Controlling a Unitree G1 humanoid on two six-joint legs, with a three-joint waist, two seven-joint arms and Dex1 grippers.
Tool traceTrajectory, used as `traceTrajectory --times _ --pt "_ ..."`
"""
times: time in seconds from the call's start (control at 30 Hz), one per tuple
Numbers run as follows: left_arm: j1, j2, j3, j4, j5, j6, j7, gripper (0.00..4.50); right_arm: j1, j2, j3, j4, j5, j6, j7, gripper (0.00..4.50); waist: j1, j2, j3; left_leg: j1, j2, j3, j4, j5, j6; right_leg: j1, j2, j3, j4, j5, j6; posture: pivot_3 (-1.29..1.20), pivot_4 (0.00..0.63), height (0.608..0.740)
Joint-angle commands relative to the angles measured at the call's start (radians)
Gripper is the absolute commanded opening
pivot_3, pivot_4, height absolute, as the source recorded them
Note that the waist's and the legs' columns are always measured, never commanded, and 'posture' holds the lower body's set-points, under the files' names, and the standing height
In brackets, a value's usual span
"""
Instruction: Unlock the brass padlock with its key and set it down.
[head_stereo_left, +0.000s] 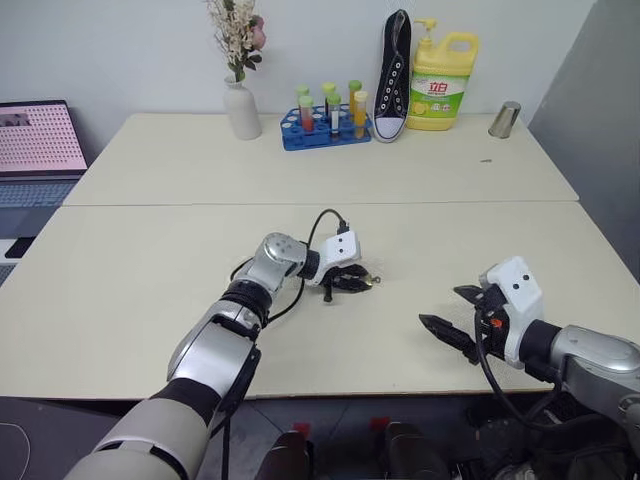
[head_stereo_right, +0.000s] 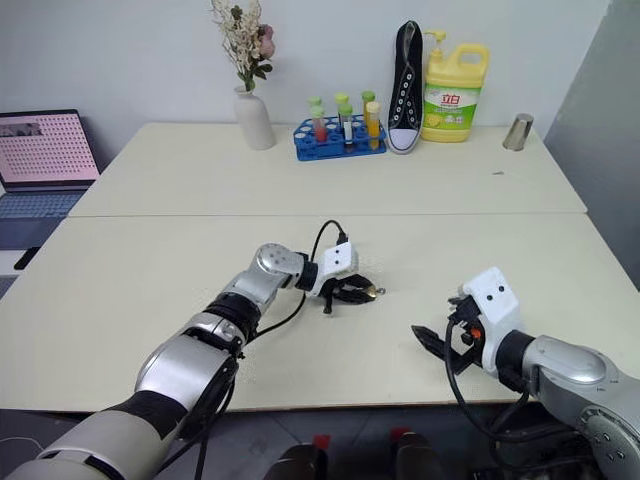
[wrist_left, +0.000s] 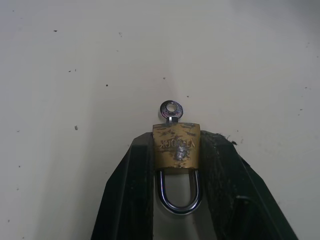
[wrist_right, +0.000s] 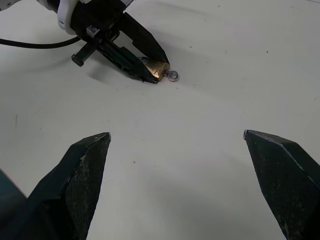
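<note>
1. Left wrist view gives you the clearest read: the brass padlock (wrist_left: 176, 146) sits squeezed between the two black fingers (wrist_left: 131, 190) of the left gripper (head_stereo_left: 352, 282), body clamped on both sides, shackle (wrist_left: 179, 192) pointing back toward the wrist.
2. You can see the key (wrist_left: 171, 111) standing in the lock's underside, its round bow sticking out past the fingertips (so insertion looks done already).
3. Judge the shackle as not yet released: both of its legs appear seated in the brass body, with no gap visible, so the lock reads as locked.
4. Head views place the lock near the middle of the front table (head_stereo_left: 150, 290), low over or resting on the surface; you cannot tell which from these pictures.
5. Your right gripper (head_stereo_left: 462, 315) hangs well apart to the right, jaws spread wide with nothing between them, aimed toward the lock; its wrist view shows the key's bow facing it.
6. What remains, as far as you can judge: bring the right gripper to the bow, pinch it, turn it until the shackle springs, then lay the padlock on the table and let go.
</note>
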Motion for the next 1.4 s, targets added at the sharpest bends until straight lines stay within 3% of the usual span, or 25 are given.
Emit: traceTrajectory --times 0.03,0.17,0.27,0.37,0.47,0.7,0.87,1.3,1.4 --pt "0.11 0.072 0.023 -0.15 -0.02 -0.057 -0.035 0.98 -0.015 -0.037 0.04 -0.01 -0.051 -0.119 0.058 4.5 -0.011 0.0 0.0 0.0 0.0 0.0 0.0 0.0 0.0 0.0 0.0 0.0 0.0 0.0 0.0 0.0 0.15 0.74" --pt "0.227 0.128 0.051 -0.401 -0.081 -0.096 -0.051 0.98 -0.009 -0.056 0.087 0.009 -0.114 -0.25 0.123 4.5 -0.009 0.0 0.0 -0.001 0.001 0.0 -0.001 0.0 0.0 -0.002 0.001 0.0 0.0 0.0 0.0 0.0 0.15 0.74" --pt "0.39 0.196 0.114 -0.694 -0.168 -0.235 -0.024 0.98 -0.014 -0.059 0.168 0.033 -0.23 -0.456 0.207 4.5 -0.01 0.0 0.0 -0.002 0.001 0.0 0.0 0.0 0.0 -0.003 0.0 0.002 -0.001 0.0 0.0 0.0 0.15 0.74" --pt "0.486 0.242 0.166 -0.828 -0.121 -0.382 0.093 0.98 -0.032 -0.042 0.197 0.092 -0.167 -0.453 0.279 4.5 0.007 0.0 0.001 -0.003 0.002 0.0 0.0 0.0 -0.001 -0.003 -0.001 0.001 -0.002 0.0 -0.001 0.0 0.15 0.74" --pt "0.576 0.291 0.225 -0.933 -0.043 -0.587 0.205 0.98 -0.1 -0.022 0.264 0.178 -0.216 -0.516 0.325 4.5 0.014 0.0 0.0 -0.003 0.001 0.0 0.0 0.0 -0.001 -0.003 -0.001 0.002 -0.002 0.0 -0.001 0.0 0.15 0.74" --pt "0.644 0.354 0.259 -0.974 0.119 -0.809 0.391 0.98 -0.188 0.029 0.321 0.3 -0.126 -0.479 0.421 4.5 0.023 0.0 0.001 -0.004 -0.001 0.0 0.0 0.0 -0.001 -0.003 -0.002 0.0 -0.003 0.0 -0.001 0.0 0.15 0.74" --pt "0.691 0.377 0.261 -1.036 0.162 -0.832 0.478 0.98 -0.313 0.122 0.367 0.378 -0.003 -0.355 0.45 4.5 0.012 0.001 0.001 -0.003 0.0 0.0 0.0 0.0 0.0 -0.003 -0.002 0.0 -0.001 0.0 -0.001 0.0 0.15 0.74" --pt "0.671 0.422 0.209 -1.033 0.195 -0.811 0.57 0.98 -0.434 0.19 0.401 0.417 0.032 -0.217 0.393 4.5 0.014 0.001 0.001 -0.004 -0.001 0.0 0.0 0.0 0.0 -0.003 -0.002 0.0 -0.001 0.0 -0.001 0.0 0.15 0.74" --pt "0.666 0.433 0.201 -1.03 0.196 -0.808 0.581 0.98 -0.436 0.193 0.395 0.415 0.036 -0.207 0.386 3.53 0.013 0.001 0.001 -0.004 -0.001 -0.001 0.0 0.0 0.0 -0.004 -0.002 0.0 -0.001 0.0 -0.001 0.0 0.15 0.74"
